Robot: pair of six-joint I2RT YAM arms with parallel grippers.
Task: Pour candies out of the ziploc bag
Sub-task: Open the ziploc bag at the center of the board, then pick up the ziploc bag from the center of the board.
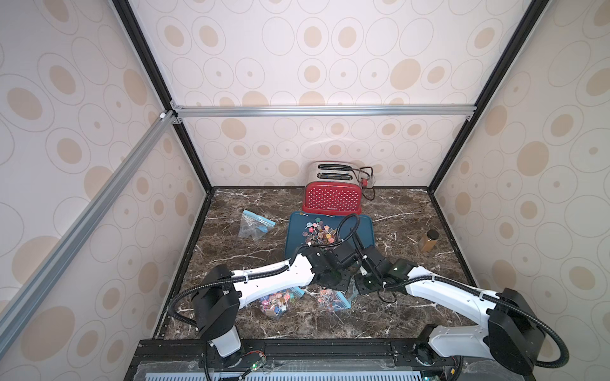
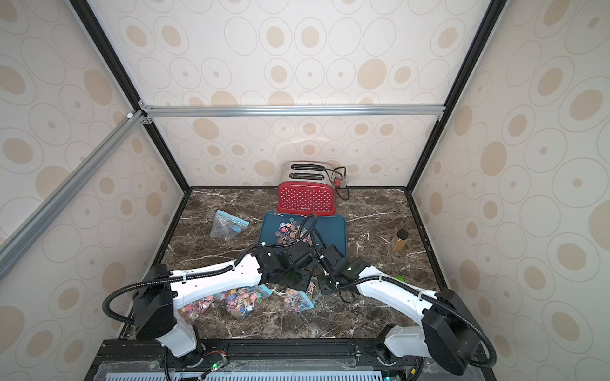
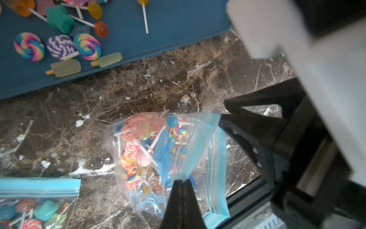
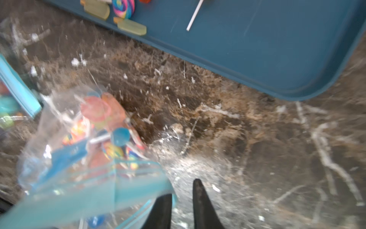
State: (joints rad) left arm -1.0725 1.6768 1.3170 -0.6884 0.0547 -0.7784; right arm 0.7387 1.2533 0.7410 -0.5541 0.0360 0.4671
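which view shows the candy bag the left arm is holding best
Left wrist: the ziploc bag sits sharp mid-frame, the left gripper shut on its edge. Right wrist blurs it; both top views show the bag partly under the arms.

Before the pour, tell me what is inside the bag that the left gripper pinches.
Candies fill the bag: pink, blue and striped swirl lollipops on white sticks. The top ones cover those beneath, and the left gripper hides part of its edge.
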